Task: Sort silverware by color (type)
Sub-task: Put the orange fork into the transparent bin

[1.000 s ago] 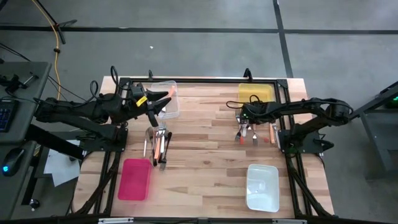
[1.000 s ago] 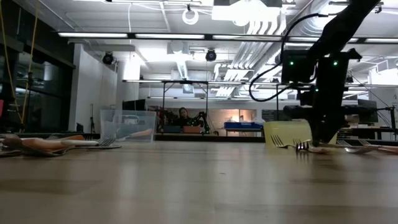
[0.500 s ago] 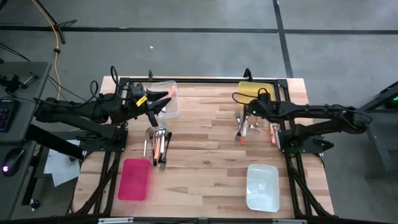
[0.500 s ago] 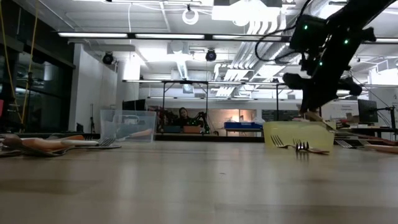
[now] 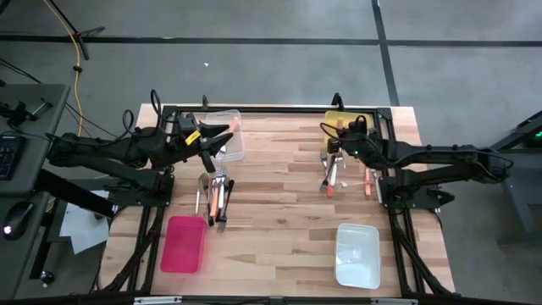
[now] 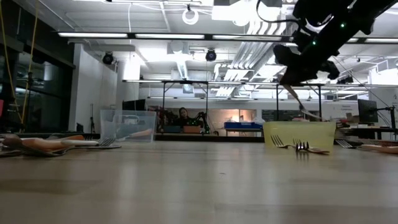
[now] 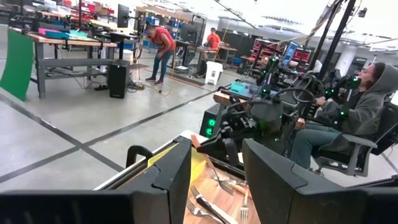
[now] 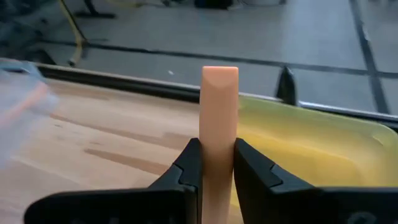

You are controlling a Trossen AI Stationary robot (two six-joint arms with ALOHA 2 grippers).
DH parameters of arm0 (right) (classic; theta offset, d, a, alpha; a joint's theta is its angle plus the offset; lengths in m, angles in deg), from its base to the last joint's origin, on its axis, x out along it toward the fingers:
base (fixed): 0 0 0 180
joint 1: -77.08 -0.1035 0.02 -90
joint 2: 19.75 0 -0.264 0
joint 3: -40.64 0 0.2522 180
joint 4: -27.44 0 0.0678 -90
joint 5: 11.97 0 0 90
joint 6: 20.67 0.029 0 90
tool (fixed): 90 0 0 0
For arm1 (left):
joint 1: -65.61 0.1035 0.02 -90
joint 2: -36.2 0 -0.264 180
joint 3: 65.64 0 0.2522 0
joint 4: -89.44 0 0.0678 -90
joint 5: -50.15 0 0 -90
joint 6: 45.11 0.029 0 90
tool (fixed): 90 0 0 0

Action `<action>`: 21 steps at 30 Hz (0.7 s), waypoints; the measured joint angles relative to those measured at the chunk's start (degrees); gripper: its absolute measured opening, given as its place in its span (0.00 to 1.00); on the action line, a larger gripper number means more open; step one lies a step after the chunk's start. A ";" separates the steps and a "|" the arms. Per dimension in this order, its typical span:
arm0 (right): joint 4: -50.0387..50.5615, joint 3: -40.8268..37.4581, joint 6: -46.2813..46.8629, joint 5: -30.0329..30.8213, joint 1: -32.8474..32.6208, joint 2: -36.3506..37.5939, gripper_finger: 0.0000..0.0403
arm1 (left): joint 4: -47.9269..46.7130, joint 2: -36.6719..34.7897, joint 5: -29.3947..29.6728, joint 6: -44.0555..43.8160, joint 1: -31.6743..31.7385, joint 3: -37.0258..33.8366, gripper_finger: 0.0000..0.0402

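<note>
My right gripper [image 5: 337, 135] is raised beside the yellow bin [image 5: 351, 127], shut on an orange-handled utensil [image 8: 219, 99]. In the low view its metal end [image 6: 305, 106] slants down above the yellow bin [image 6: 298, 133]. More silverware lies flat on the table in two piles: one on the left [image 5: 215, 195], one on the right [image 5: 330, 174], with an orange piece [image 5: 368, 180] beside the right pile. My left gripper [image 5: 220, 140] hovers open by the clear bin [image 5: 229, 127], which holds an orange-handled piece [image 5: 234, 125]. My right gripper pinches the utensil's orange handle [image 8: 219, 134] between its two fingers [image 8: 186, 165]. The handle's flat end sticks out beyond the fingertips, along the fingers. The utensil is lifted clear of the table, and its metal end hangs slanting below the gripper.
A pink bin [image 5: 184, 244] sits at the near left and a white bin [image 5: 356, 254] at the near right. Bare wood lies between the two piles. A seated person [image 7: 360, 112] is beyond the table's right side.
My right gripper has risen from the right pile with the orange-handled utensil, lifting it clear of the table. It has moved toward the far edge, up beside the yellow bin, and has tipped. The left arm has kept still.
</note>
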 joint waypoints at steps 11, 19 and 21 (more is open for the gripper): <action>-29.46 0.07 -12.31 -12.18 -1.88 -0.02 0.11 | 0.08 0.40 2.27 3.85 0.00 0.02 0.33; -32.74 8.91 -21.47 -22.79 -5.20 -1.81 0.11 | 0.59 5.02 -2.66 -0.38 1.80 0.02 0.33; -31.62 13.00 -24.66 -26.79 -6.10 -3.45 0.11 | 1.49 6.86 -7.05 -1.09 2.80 0.02 0.33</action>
